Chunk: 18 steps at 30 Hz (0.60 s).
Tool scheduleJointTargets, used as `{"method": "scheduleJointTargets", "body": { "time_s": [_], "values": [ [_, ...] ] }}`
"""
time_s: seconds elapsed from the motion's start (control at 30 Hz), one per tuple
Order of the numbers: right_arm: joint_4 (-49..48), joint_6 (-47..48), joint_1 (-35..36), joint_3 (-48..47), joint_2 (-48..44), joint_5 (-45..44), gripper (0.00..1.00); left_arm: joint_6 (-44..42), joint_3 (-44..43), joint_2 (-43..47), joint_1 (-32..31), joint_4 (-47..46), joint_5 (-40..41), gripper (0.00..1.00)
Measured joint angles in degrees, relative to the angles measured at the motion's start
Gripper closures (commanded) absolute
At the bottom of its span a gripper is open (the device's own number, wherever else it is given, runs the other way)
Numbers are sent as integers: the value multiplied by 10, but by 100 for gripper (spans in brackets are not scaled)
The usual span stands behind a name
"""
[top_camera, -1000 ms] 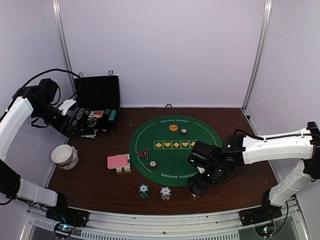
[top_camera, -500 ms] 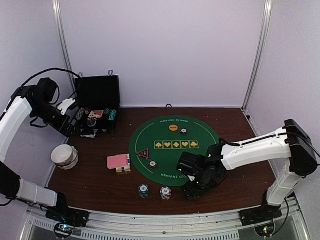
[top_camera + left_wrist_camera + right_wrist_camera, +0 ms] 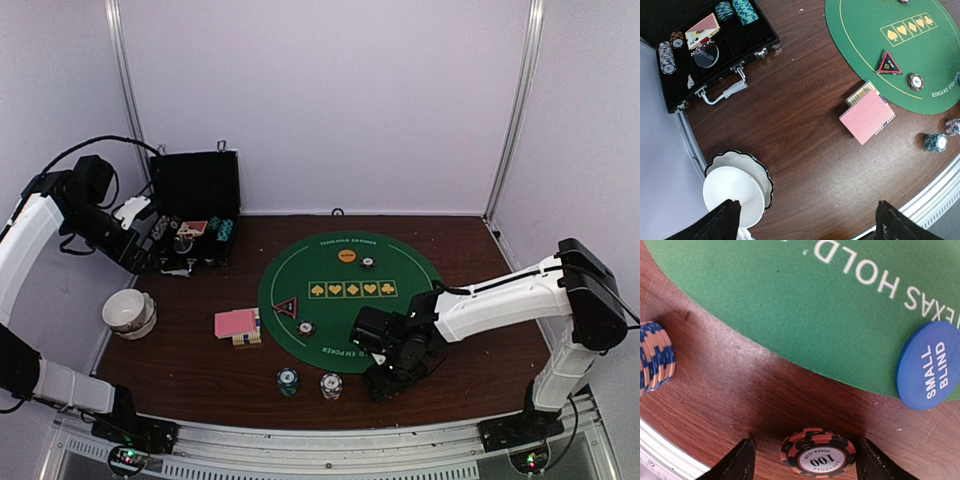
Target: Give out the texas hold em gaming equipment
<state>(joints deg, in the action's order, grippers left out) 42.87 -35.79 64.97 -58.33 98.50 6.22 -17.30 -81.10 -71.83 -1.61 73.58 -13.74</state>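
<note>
Your brown-red chip stack (image 3: 818,455) sits on bare wood just off the green mat's (image 3: 790,300) 5 o'clock edge. The blue disc (image 3: 928,366) is at its 2 o'clock and the blue-white stack (image 3: 655,357) at its 10 o'clock. Since a second ago the right gripper (image 3: 805,460) has swung in and dropped over the stack, hiding it from above. Its fingers (image 3: 742,460) stand apart on either side, with gaps showing. Your left gripper (image 3: 807,222) hasn't moved and is spread wide above the white bowl (image 3: 735,185).
</note>
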Motion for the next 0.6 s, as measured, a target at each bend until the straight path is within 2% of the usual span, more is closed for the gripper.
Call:
{"method": "scheduleJointTargets", "body": {
  "time_s": [0.13,0.3,0.47,0.6],
  "values": [
    [-2,0,-2,0,1,1,45,0,0,0,0,0,0,2],
    [-1,3,-5,0,2,2,53,0,0,1,0,0,0,2],
    [0,7,-6,0,2,2,67,-1,0,2,0,0,0,3],
    [7,9,-7,-3,2,2,73,-1,0,2,0,0,0,2]
  ]
}}
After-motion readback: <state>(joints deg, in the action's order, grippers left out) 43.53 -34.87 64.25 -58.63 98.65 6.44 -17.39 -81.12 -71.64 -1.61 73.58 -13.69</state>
